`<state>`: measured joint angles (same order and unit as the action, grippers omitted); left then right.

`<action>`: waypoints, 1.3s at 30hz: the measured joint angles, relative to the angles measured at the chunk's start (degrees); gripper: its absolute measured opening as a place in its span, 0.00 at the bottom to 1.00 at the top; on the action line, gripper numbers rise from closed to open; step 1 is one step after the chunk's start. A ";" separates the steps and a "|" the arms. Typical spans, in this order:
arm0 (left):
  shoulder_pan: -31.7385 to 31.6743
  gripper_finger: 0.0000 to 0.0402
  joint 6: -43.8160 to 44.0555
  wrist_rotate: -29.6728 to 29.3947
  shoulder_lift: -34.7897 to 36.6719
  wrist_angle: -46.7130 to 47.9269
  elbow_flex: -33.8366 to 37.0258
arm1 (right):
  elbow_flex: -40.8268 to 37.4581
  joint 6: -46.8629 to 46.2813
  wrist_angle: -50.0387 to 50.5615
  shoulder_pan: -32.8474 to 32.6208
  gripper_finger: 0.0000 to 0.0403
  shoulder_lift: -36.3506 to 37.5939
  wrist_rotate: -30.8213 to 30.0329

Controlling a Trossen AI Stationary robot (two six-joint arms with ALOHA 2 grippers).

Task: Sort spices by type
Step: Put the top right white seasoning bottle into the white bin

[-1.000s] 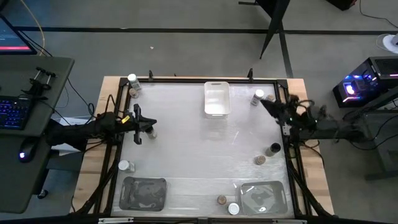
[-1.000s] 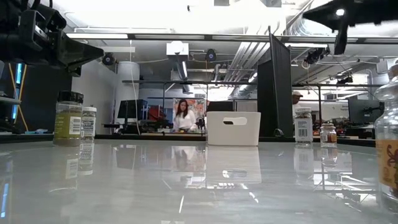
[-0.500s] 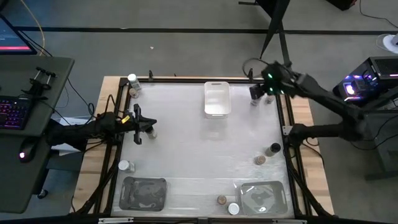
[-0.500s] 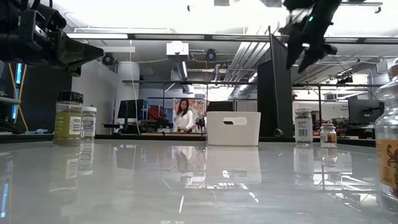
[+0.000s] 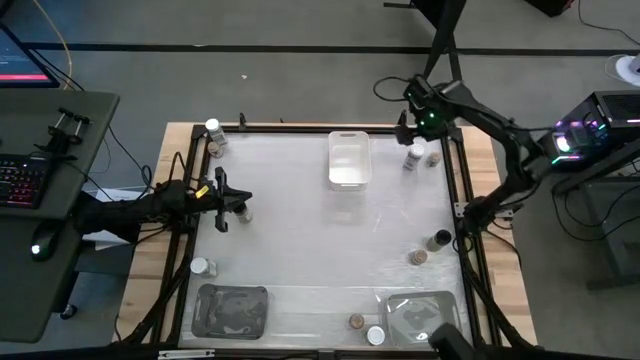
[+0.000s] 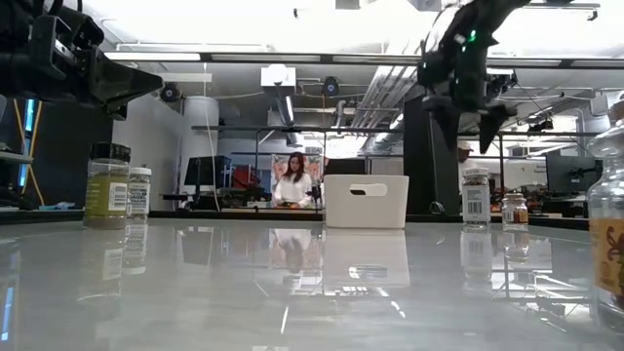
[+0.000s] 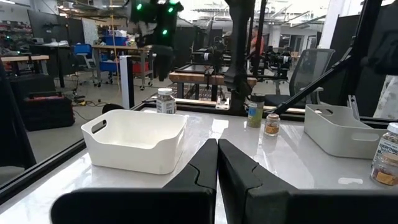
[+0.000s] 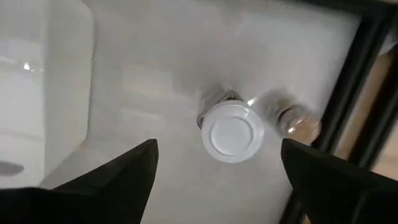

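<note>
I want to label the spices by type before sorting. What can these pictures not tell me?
- White-topped jar under the open right gripper: right wrist view looks down on the lid, hiding label and contents.
- Small jar beside it: blurred, type unclear.
- Jars near the front clear tray: too small in the high view.
- Jar at the low view's right: cut off by the edge.

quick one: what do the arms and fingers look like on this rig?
Both arms are dark, slim and jointed. The right gripper carries green indicator lights at its wrist and a looping black cable; its fingers are broad, flat and black. The left gripper shows yellow markings, with matte black, tapered fingers.
</note>
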<state>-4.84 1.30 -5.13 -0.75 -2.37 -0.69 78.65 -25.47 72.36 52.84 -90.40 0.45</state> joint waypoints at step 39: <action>0.00 0.00 0.00 0.00 0.00 0.00 0.00 | -9.18 -33.07 -6.97 -2.39 0.84 -3.77 -2.57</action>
<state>-4.84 1.30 -5.13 -0.75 -2.37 -0.69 69.47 -58.54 65.39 50.46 -94.17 -2.12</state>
